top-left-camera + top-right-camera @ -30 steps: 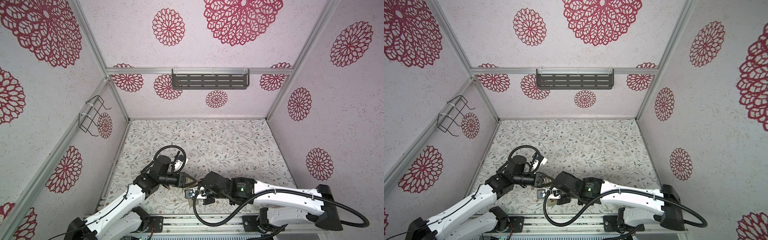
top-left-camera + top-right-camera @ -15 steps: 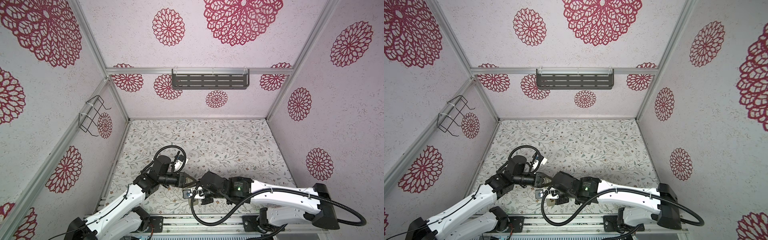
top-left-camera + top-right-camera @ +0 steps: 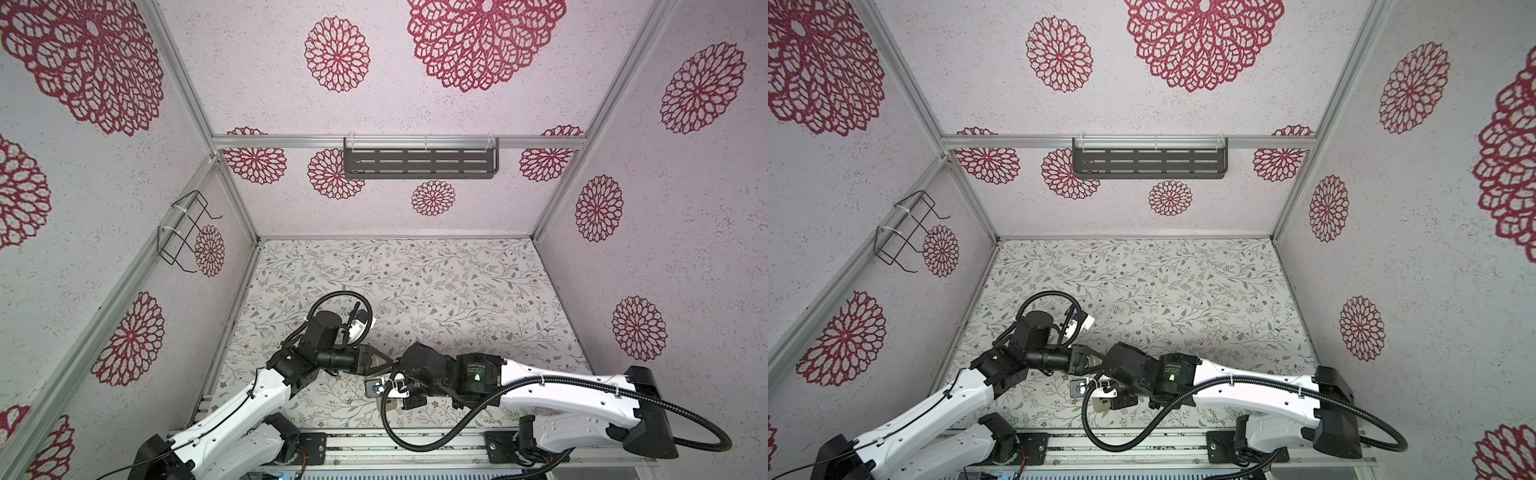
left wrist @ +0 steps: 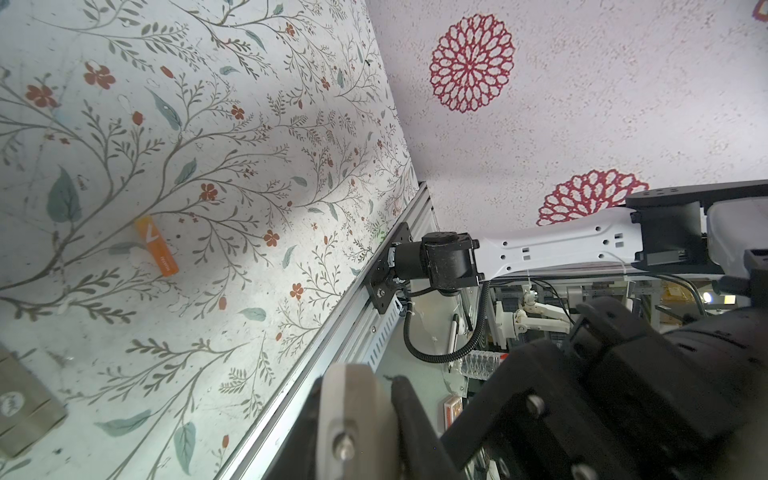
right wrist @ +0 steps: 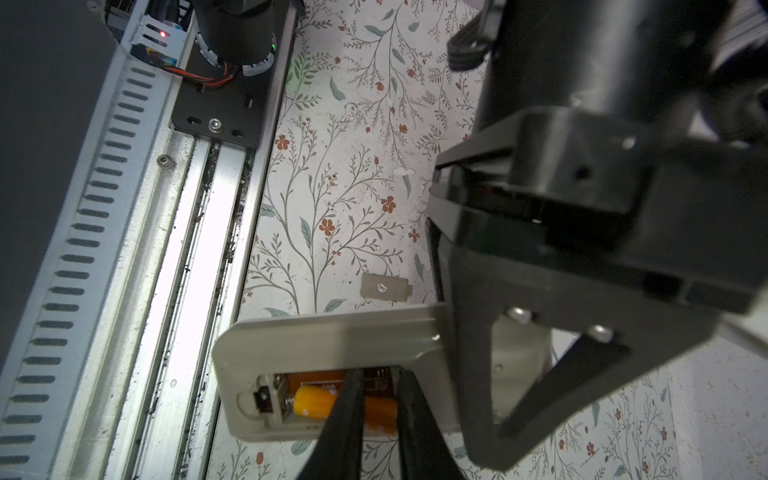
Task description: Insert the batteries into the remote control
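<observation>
orange battery [image 5: 316, 405] lies in remote control [image 5: 332, 336], which left gripper [image 5: 498, 365] clamps; right gripper [image 5: 380, 376] barely parted.

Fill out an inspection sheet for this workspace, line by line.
Surface: floral-print table.
Job's things: remote control held, bay open, one battery inside; second battery loose on the table.
Clutter: beige cover lying flat on the table.
Grippers: left tool shut on the remote control; right tool narrowly open over the loaded battery.
Cables: black hose loops off each arm.
Surroundings: flowered walls, grey shelf, wire rack.
</observation>
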Action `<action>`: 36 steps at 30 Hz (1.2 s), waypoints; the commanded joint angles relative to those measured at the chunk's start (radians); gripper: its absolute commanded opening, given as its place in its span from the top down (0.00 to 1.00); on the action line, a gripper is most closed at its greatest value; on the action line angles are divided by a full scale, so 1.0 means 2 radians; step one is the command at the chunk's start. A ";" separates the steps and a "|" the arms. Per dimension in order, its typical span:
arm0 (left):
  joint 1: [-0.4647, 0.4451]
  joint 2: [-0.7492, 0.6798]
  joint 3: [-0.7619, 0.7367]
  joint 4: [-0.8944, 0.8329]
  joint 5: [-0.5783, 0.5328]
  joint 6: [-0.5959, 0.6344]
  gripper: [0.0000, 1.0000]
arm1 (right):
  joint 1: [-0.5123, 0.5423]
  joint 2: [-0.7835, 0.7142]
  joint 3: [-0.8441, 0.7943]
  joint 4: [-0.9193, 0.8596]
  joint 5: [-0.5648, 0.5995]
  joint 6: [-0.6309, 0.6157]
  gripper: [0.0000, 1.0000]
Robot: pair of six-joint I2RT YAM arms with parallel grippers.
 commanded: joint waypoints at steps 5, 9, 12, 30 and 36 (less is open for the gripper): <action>-0.004 -0.003 0.004 0.028 0.023 -0.001 1.00 | 0.004 -0.010 0.001 0.005 0.014 -0.005 0.66; -0.004 -0.003 0.004 0.028 0.022 -0.002 1.00 | 0.006 -0.015 0.001 0.021 0.015 -0.007 0.63; -0.004 -0.004 0.003 0.028 0.022 -0.003 1.00 | 0.007 -0.019 0.001 0.028 0.016 -0.008 0.61; -0.004 -0.003 0.002 0.029 0.020 -0.003 1.00 | 0.014 -0.047 -0.008 0.022 0.048 0.000 0.70; -0.004 -0.003 0.002 0.029 0.020 -0.003 1.00 | 0.014 -0.048 -0.015 0.021 0.052 0.006 0.72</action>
